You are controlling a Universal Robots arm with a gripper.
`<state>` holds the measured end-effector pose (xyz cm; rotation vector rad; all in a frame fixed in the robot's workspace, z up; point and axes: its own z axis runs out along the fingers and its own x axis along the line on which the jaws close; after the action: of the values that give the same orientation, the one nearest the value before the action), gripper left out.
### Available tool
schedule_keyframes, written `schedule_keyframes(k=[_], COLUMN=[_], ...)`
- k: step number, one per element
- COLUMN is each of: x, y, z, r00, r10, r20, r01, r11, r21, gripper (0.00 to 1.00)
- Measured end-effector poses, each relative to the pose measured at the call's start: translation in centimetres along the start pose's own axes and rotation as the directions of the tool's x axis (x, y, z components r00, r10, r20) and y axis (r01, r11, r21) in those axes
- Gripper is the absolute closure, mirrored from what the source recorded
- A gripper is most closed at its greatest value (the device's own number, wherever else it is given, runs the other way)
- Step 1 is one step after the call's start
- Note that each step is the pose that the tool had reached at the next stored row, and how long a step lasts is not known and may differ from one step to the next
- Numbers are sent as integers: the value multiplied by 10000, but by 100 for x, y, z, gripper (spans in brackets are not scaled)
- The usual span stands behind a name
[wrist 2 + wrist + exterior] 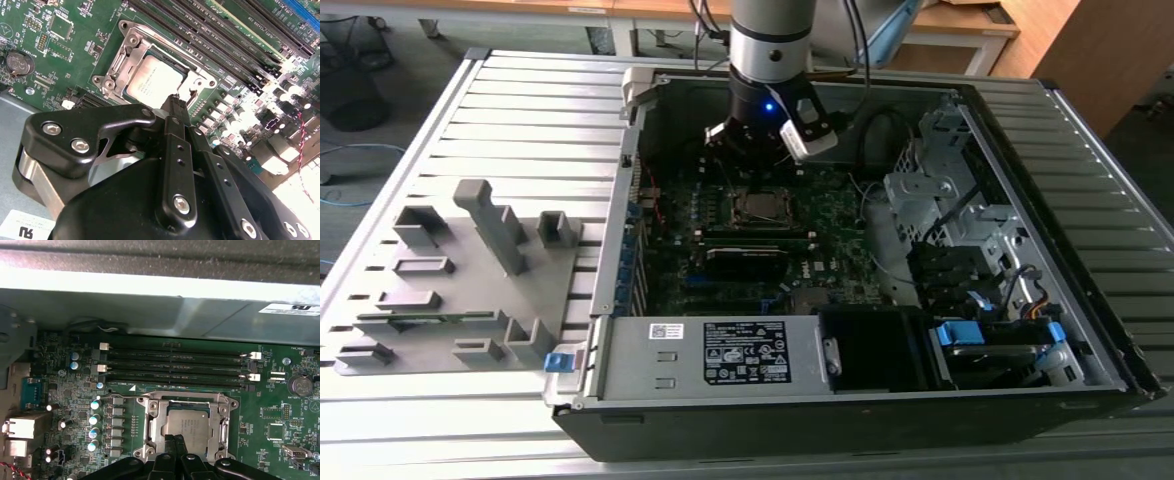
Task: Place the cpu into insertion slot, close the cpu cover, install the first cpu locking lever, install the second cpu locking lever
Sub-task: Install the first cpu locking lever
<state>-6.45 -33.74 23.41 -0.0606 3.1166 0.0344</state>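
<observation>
Gripper (176,100) fingers pressed together, no gap between the tips and nothing held between them; same closed pair in the first wrist view (174,439); tips sit over the near edge of the cpu (150,82), contact with it not resolvable; in the exterior view the gripper (747,155) hangs inside the computer case (1107,330), just beyond the socket area, arm coming straight down from above; cpu lies flat in the insertion slot (186,404), dull silver top facing up (192,427), seen as a small pale square on the board from outside (758,206); cpu cover (120,65) lies down flat around the chip, its square window framing the metal top, shiny frame on both sides (154,422); lever state beside the frame cannot be told; next to the socket, a row of long black memory slots (175,365) (225,40), running parallel to one socket edge; column of small capacitors (95,425) on an adjacent flank of the socket; coin battery (19,62) (301,385) further out on the green motherboard (834,245); power supply (707,350) along the case's near wall; case rests on a slatted metal table (520,110); grey parts fixture (454,290) on the table at the exterior view's left, well apart from the case.
</observation>
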Motion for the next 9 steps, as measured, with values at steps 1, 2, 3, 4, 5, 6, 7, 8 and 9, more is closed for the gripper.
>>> schedule_keyframes(k=[1, 2, 3, 4, 5, 6, 7, 8, 9], x=[3, 3, 4, 4, 4, 6, 10, 15, 20], y=[0, 0, 0, 0, 0, 0, 0, 0, 1], z=[0, 0, 0, 0, 0, 0, 0, 0, 0], r00=[10000, 10000, 10000, 10000, 10000, 10000, 10000, 10000, 10000], r10=[0, 0, 0, 0, 0, 1, 2, 1, 0], r20=[0, 0, 0, 0, 0, 0, 0, 1, 0], r01=[0, 0, 0, 0, 0, -1, -2, -1, 0], r11=[10000, 10000, 10000, 10000, 10000, 10000, 10000, 10000, 10000], r21=[-1, 0, 0, 0, 0, 0, 0, 0, 0], gripper=[89, 89, 89, 89, 89, 89, 89, 89, 89])
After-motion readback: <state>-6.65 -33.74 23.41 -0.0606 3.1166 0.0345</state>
